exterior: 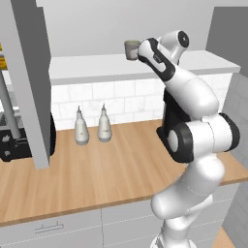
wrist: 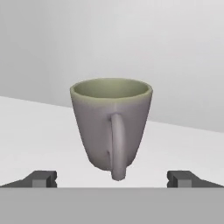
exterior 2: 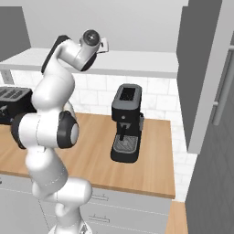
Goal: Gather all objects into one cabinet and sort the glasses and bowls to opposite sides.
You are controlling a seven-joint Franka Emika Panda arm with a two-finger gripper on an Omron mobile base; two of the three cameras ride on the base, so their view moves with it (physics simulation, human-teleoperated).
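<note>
A grey glass with a greenish inside [wrist: 109, 124] stands upright on the thick white bottom board [wrist: 35, 131] of the wall cabinet, its handle turned toward the hand camera. My gripper [wrist: 112, 178] is open, its two fingertips [wrist: 41, 178] spread wide to either side of the glass and just short of it, with nothing held. In the left base view the same glass [exterior: 131, 49] sits on the cabinet board [exterior: 97, 68] right in front of my raised hand. The bowls and the other glasses are out of view.
Two white bottles [exterior: 81, 128] [exterior: 104, 126] stand on the wooden counter [exterior: 111, 169] by the tiled wall. A black coffee machine [exterior 2: 126, 123] and a toaster [exterior 2: 11, 103] sit on the counter. Open grey cabinet doors [exterior: 29, 82] [exterior 2: 201, 68] hang at both sides.
</note>
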